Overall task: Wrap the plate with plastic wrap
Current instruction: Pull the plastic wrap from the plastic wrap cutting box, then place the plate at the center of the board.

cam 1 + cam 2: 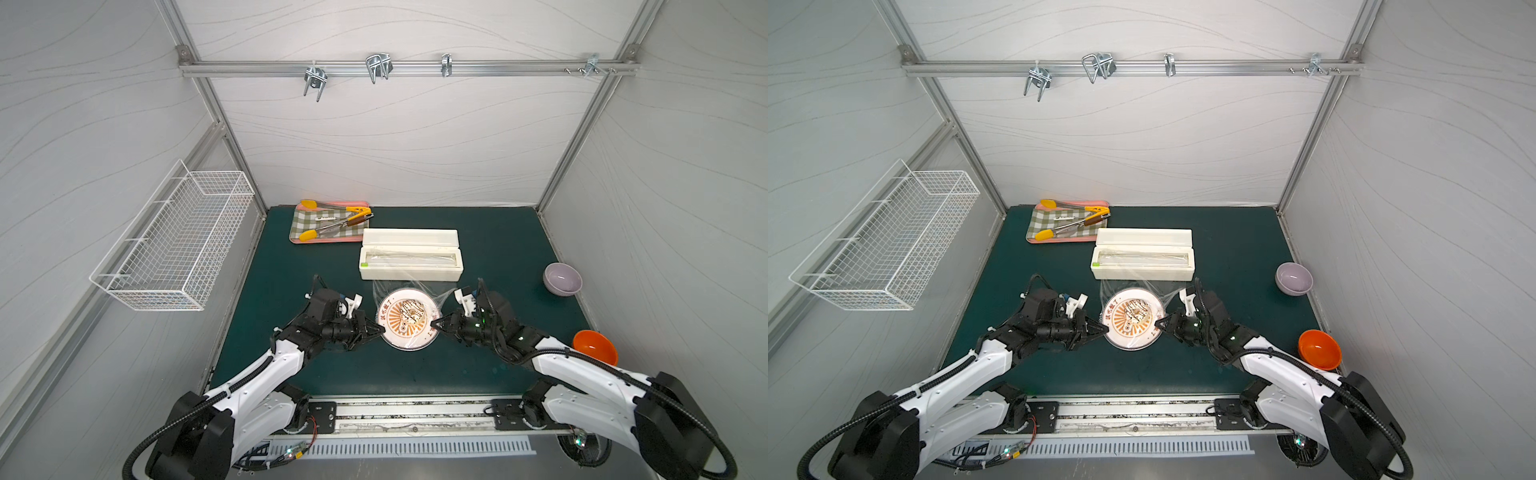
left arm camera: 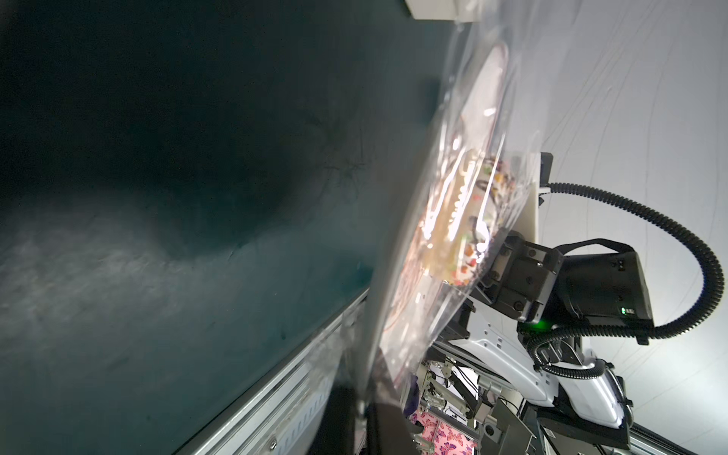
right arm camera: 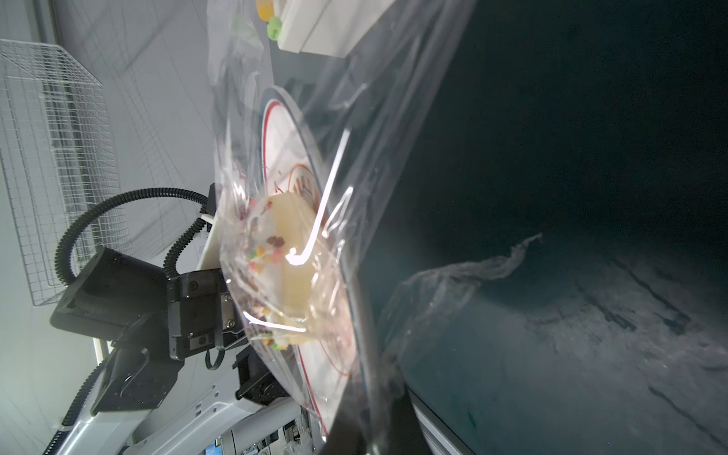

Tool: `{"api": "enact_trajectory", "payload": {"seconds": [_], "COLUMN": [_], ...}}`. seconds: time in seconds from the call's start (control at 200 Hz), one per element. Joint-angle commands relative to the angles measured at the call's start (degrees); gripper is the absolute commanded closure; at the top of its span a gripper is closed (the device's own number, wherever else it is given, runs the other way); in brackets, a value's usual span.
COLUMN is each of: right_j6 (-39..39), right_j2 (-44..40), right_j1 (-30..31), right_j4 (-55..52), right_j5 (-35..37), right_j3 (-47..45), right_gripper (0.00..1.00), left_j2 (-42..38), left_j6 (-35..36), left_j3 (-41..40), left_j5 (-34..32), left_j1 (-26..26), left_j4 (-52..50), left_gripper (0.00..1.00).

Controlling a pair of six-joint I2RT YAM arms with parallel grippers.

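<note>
Plastic wrap (image 1: 385, 289) could peel off the plate (image 1: 409, 343) if the left tool (image 1: 381, 331) and right tool (image 1: 433, 323), shut at its rim, grip unclear, tug unevenly.

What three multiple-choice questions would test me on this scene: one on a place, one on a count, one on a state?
1. Where is the plate?
A) between the left gripper and the right gripper
B) on the checked tray
C) in the wire basket

2. How many bowls stand on the table?
A) one
B) two
C) four

3. The long white box is:
A) shut
B) open
C) upside down

Answers:
1 A: the gripper tips sit at its rim on either side.
2 B: there is a lilac bowl and an orange bowl.
3 B: its lid is folded back, showing the inside.
</note>
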Motion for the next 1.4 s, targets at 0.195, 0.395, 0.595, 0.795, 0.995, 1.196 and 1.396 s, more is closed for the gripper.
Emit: {"api": "enact_trajectory", "payload": {"seconds": [0.195, 0.395, 0.595, 0.795, 0.995, 1.196, 1.396], "right_j6": [1.8, 1.9, 2.0, 2.9, 0.1, -6.0, -15.2], "right_j2": [5.5, 13.0, 18.8, 19.6, 15.3, 8.0, 4.4], "right_j1": [0.2, 0.5, 0.8, 1.5, 1.4, -2.4, -9.1], "right_j4": [-4.5, -0.9, 0.4, -2.6, -10.7, -22.3, -30.0], "right_j5": [10.2, 10.3, 10.1, 9.5, 8.5, 6.6, 7.3], "right_j3": [-4.5, -4.9, -4.0, -3.7, -2.3, 0.4, 6.6], "right_gripper": [1.0, 1.0, 1.0, 0.96, 0.66, 0.51, 0.51], "left_j2": [0.7, 6.7, 10.6, 11.4, 14.8, 15.4, 15.6], "left_j6": [0.2, 1.8, 4.5, 7.0, 8.4, 8.8, 9.8], "left_j3": [-4.3, -3.9, -3.3, -3.1, -3.1, -3.3, -2.3], "left_j5": [-9.9, -10.1, -11.7, -12.1, -10.4, -12.1, -14.8], "left_j1": [1.8, 1.3, 1.1, 0.7, -0.2, -0.9, -0.9], "left_j4": [-1.4, 0.7, -1.3, -5.1, -5.3, -5.4, -8.3], "left_gripper": [1.0, 1.0, 1.0, 1.0, 1.0, 1.0, 0.92]}}
